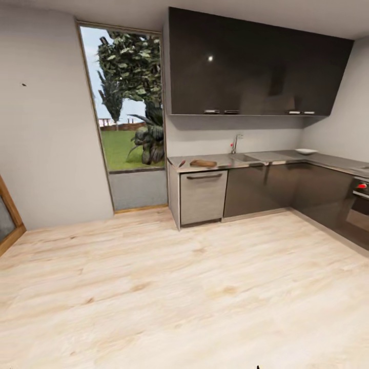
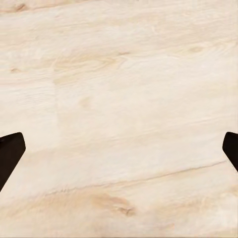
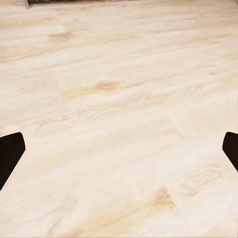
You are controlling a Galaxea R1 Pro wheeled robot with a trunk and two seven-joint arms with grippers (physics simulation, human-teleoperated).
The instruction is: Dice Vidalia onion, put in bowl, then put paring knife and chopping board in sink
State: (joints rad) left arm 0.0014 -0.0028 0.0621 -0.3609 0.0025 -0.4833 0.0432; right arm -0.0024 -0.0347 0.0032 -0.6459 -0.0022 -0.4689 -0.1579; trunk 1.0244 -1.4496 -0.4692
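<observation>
While still far from the countertop (image 1: 225,163), could clip cabinets rolling in; both grippers (image 2: 119,148) (image 3: 119,148) spread apart, holding nothing.

From across the room the paring knife (image 1: 181,163) is a tiny red-tipped sliver beside the chopping board (image 1: 203,163), its blade too small to make out. The sink (image 1: 248,158) basin's inside is hidden by the shallow angle. The oven (image 1: 359,205) is probably cut off by the picture's edge.

In both wrist views the frame edges crop each gripper's dark fingertips (image 2: 10,153) (image 3: 10,153).
</observation>
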